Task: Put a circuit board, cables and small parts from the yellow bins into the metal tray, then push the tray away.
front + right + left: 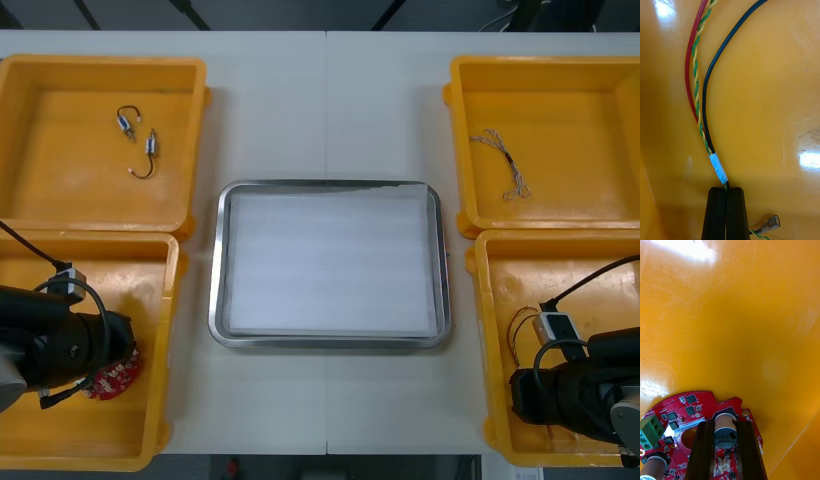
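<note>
Tray: the metal tray (328,190) is sitting in the middle of the table (330,100), between the yellow bins. Its white inside is holding nothing yet.

Left gripper: the left gripper (725,423) is reaching down into the near left bin (90,440). Its black fingers are clamping a grey cylinder (724,427) that stands up from the round red circuit board (696,408).

Board: the circuit board is lying on the floor of that bin, or just off it; I cannot tell which.

Right gripper: the right gripper (726,189) is working low in the near right bin (500,290). Its fingers are pressing together on a cable bundle (718,167) just below a band of white tape.

Bundle: red, black and twisted yellow-green strands are trailing away from the fingers across the bin floor.

Far left bin: two small metal parts (150,143) with curled black leads are lying in the far left bin (60,190), untouched.

Far right bin: a thin twisted cable (503,162) is lying in the far right bin (560,200), also untouched.

Progress: the task is looking to be in its opening stage. Both arms are making their first grasps at once.

Left to do: the board and bundle are waiting to be carried to the tray. The small parts and the other cable come after them, and then the push of the tray.
</note>
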You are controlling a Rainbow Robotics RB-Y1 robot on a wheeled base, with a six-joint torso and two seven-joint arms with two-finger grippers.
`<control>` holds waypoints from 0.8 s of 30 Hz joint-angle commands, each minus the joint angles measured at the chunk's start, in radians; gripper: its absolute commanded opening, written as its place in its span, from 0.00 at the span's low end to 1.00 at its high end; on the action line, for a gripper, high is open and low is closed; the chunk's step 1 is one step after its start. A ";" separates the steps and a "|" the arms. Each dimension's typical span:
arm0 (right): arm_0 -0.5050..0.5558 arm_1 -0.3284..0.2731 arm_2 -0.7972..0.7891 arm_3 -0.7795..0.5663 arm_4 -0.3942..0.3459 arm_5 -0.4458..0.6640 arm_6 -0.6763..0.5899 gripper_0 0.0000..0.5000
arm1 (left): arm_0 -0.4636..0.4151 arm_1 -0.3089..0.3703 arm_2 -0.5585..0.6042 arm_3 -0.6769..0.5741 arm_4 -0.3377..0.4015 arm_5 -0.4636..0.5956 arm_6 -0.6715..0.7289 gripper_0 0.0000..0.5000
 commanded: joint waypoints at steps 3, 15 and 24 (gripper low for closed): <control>-0.021 0.011 -0.046 -0.003 -0.015 0.032 -0.034 0.00 | -0.054 0.090 -0.010 -0.015 -0.003 -0.011 -0.005 0.00; -0.087 0.011 -0.144 -0.010 -0.110 0.159 -0.024 0.00 | -0.079 0.180 0.089 -0.034 0.155 0.035 -0.049 0.00; -0.130 0.011 -0.270 -0.012 -0.231 0.271 0.011 0.00 | -0.080 0.192 0.293 -0.072 0.330 0.199 -0.086 0.00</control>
